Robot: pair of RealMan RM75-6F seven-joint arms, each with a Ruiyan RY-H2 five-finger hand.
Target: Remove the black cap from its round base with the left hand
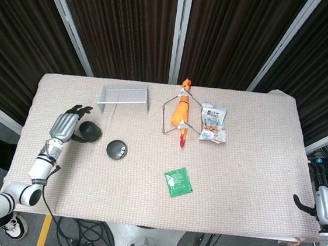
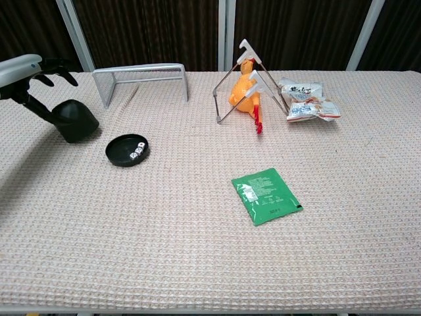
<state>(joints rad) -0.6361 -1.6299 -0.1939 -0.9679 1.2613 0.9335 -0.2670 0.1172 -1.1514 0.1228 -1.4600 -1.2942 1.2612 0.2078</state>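
The black cap (image 1: 88, 131) (image 2: 74, 120) rests tilted on the table cloth, left of its round black base (image 1: 116, 149) (image 2: 127, 149). The base lies uncovered with small white dice in it. My left hand (image 1: 64, 125) (image 2: 26, 72) is at the cap's left side. Its fingers are spread above the cap, and only the thumb still reaches down to the cap's left flank. My right hand (image 1: 325, 204) hangs beyond the table's right front corner, seen only in the head view, and its fingers are not clearly visible.
A wire rack (image 1: 123, 95) (image 2: 140, 76) stands behind the cap. An orange rubber chicken on a metal stand (image 1: 180, 113) (image 2: 245, 89) and a snack bag (image 1: 213, 123) (image 2: 306, 99) sit at the back centre. A green sachet (image 1: 178, 181) (image 2: 266, 195) lies in the middle.
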